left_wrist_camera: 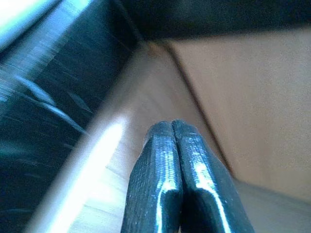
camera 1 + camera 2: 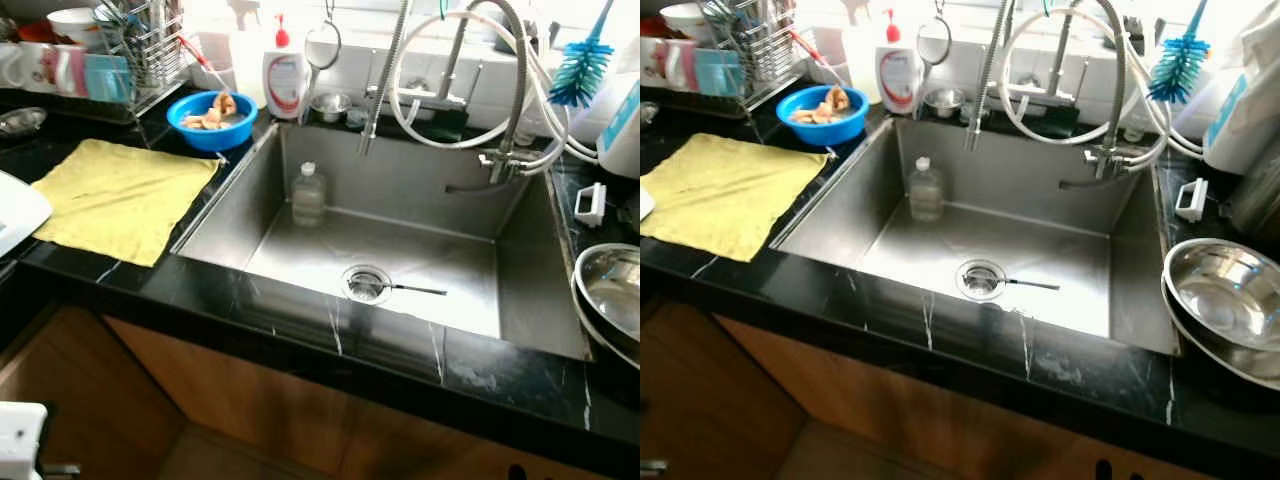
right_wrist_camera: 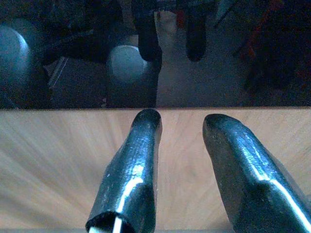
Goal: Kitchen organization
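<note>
A steel sink (image 2: 230, 205) is set in a black marble counter (image 2: 300, 320). A clear plastic bottle (image 2: 308, 194) stands upright in its back left corner, and a spoon (image 2: 405, 289) lies by the drain (image 2: 366, 283). A blue bowl (image 2: 212, 120) with food scraps sits at the sink's back left, and a yellow cloth (image 2: 118, 197) is spread to the left. A steel bowl (image 2: 1230, 305) rests on the counter at the right. My left gripper (image 1: 173, 127) is shut, down by the wooden cabinet front. My right gripper (image 3: 181, 119) is open, empty, facing the cabinet wood below the counter edge.
A dish rack (image 2: 140, 50) with cups stands at the back left. A soap dispenser (image 2: 284, 78), a hanging strainer (image 2: 322, 45), the faucet with hoses (image 2: 500, 80) and a blue brush (image 2: 582, 70) line the back. A white item (image 2: 15, 210) lies at the far left.
</note>
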You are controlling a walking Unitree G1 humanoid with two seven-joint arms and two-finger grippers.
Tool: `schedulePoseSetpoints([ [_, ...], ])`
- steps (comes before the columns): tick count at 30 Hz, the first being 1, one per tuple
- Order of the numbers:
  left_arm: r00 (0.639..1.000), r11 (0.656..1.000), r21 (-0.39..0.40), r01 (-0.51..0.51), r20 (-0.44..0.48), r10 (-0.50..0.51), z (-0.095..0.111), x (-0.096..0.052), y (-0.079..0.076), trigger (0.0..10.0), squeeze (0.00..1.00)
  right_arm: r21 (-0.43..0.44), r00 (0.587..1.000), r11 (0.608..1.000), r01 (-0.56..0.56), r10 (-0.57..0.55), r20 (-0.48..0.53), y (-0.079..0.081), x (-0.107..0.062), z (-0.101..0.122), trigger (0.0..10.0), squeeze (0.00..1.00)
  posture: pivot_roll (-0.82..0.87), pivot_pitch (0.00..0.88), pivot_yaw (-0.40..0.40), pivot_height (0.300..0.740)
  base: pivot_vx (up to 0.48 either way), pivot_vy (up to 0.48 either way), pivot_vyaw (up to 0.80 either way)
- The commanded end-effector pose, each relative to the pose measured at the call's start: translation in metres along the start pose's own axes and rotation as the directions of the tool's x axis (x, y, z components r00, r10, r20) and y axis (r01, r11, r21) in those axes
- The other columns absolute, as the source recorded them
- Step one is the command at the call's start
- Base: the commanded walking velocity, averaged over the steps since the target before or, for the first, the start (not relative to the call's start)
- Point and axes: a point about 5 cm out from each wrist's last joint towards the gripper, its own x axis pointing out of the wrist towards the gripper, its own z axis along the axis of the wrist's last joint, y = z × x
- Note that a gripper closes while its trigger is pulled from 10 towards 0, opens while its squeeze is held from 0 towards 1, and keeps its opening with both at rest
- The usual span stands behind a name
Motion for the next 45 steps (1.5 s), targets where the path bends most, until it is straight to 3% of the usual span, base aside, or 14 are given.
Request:
schedulePoseSetpoints([
  [1, 0.997, 0.997, 0.032, -0.065, 0.042, 0.063, 0.018, 0.004, 0.012, 10.0, 0.0, -0.003, 1.0, 1.0, 0.01, -0.01, 0.021, 0.0, 0.001, 0.007, 10.0, 0.0, 0.04, 0.055, 0.028, 0.74, 0.0, 0.0, 0.0],
  [2, 0.995, 0.996, 0.03, -0.083, 0.061, 0.081, 0.024, 0.008, 0.014, 10.0, 0.0, -0.004, 1.0, 1.0, 0.01, -0.01, 0.026, 0.0, 0.002, 0.008, 10.0, 0.0, 0.04, 0.055, 0.028, 0.74, 0.0, 0.0, 0.0],
  [4, 0.978, 0.993, 0.025, -0.117, 0.175, 0.111, 0.055, 0.024, 0.014, 10.0, 0.0, -0.017, 0.997, 0.999, 0.029, -0.028, 0.065, -0.003, 0.007, 0.017, 10.0, 0.0, 0.04, 0.052, 0.026, 0.74, 0.0, 0.0, 0.0],
  [8, 0.943, 0.994, 0.042, -0.099, 0.322, 0.08, 0.093, 0.038, 0.005, 10.0, 0.0, -0.029, 0.989, 0.998, 0.063, -0.058, 0.134, -0.007, 0.012, 0.032, 10.0, 0.0, 0.04, 0.049, 0.026, 0.74, 0.0, 0.0, 0.0],
  [9, 0.92, 0.996, 0.033, -0.087, 0.385, 0.068, 0.111, 0.046, -0.004, 10.0, 0.0, -0.033, 0.978, 0.995, 0.094, -0.086, 0.191, -0.01, 0.016, 0.046, 10.0, 0.0, 0.04, 0.045, 0.026, 0.74, 0.0, 0.0, 0.0],
  [10, 0.92, 0.996, 0.033, -0.087, 0.385, 0.068, 0.111, 0.046, -0.004, 10.0, 0.0, -0.033, 0.978, 0.995, 0.094, -0.086, 0.191, -0.01, 0.016, 0.046, 10.0, 0.0, 0.04, 0.045, 0.026, 0.74, 0.0, 0.0, 0.0],
  [13, 0.886, 0.999, -0.035, -0.04, 0.461, 0.052, 0.141, 0.058, -0.023, 10.0, 0.0, -0.04, 0.935, 0.986, 0.161, -0.14, 0.326, -0.018, 0.023, 0.081, 10.0, 0.0, 0.03, 0.039, 0.026, 0.74, 0.0, 0.0, 0.0],
  [18, 0.839, 0.996, -0.07, 0.049, 0.544, -0.003, 0.172, 0.068, -0.048, 10.0, 0.0, -0.033, 0.856, 0.975, 0.218, -0.175, 0.486, -0.023, 0.027, 0.125, 10.0, 0.0, 0.01, 0.027, 0.025, 0.74, 0.0, 0.0, 0.0],
  [25, 0.824, 0.991, -0.078, 0.109, 0.564, -0.046, 0.18, 0.068, -0.061, 10.0, 0.0, -0.05, 0.835, 0.979, 0.199, -0.142, 0.532, -0.016, 0.026, 0.141, 10.0, 0.0, 0.0, 0.024, 0.026, 0.74, 0.0, 0.0, 0.0],
  [31, 0.849, 0.989, -0.071, 0.128, 0.524, -0.072, 0.169, 0.064, -0.06, 10.0, 0.0, -0.052, 0.867, 0.979, 0.195, -0.147, 0.476, -0.013, 0.028, 0.137, 10.0, 0.0, 0.01, 0.025, 0.02, 0.74, 0.0, 0.0, 0.0],
  [34, 0.848, 0.989, -0.077, 0.126, 0.525, -0.067, 0.17, 0.065, -0.061, 10.0, 0.0, -0.05, 0.861, 0.98, 0.195, -0.146, 0.488, -0.012, 0.031, 0.142, 10.0, 0.0, 0.01, 0.024, 0.018, 0.74, 0.0, 0.0, 0.0],
  [40, 0.784, 0.983, -0.098, 0.157, 0.617, -0.064, 0.199, 0.073, -0.073, 10.0, 0.0, -0.049, 0.81, 0.976, 0.212, -0.148, 0.567, -0.014, 0.044, 0.165, 10.0, 0.0, 0.01, 0.015, 0.013, 0.74, 0.0, 0.0, 0.0],
  [44, 0.73, 0.957, -0.091, 0.275, 0.667, -0.146, 0.214, 0.08, -0.098, 10.0, 0.0, -0.054, 0.803, 0.974, 0.22, -0.149, 0.578, -0.015, 0.054, 0.17, 10.0, 0.0, 0.01, 0.011, 0.005, 0.74, 0.0, 0.0, 0.0],
  [45, 0.714, 0.951, -0.056, 0.304, 0.675, -0.189, 0.216, 0.082, -0.108, 10.0, 0.0, -0.044, 0.796, 0.97, 0.237, -0.168, 0.581, -0.017, 0.056, 0.171, 10.0, 0.0, 0.0, 0.011, 0.0, 0.74, 0.0, 0.0, 0.0],
])
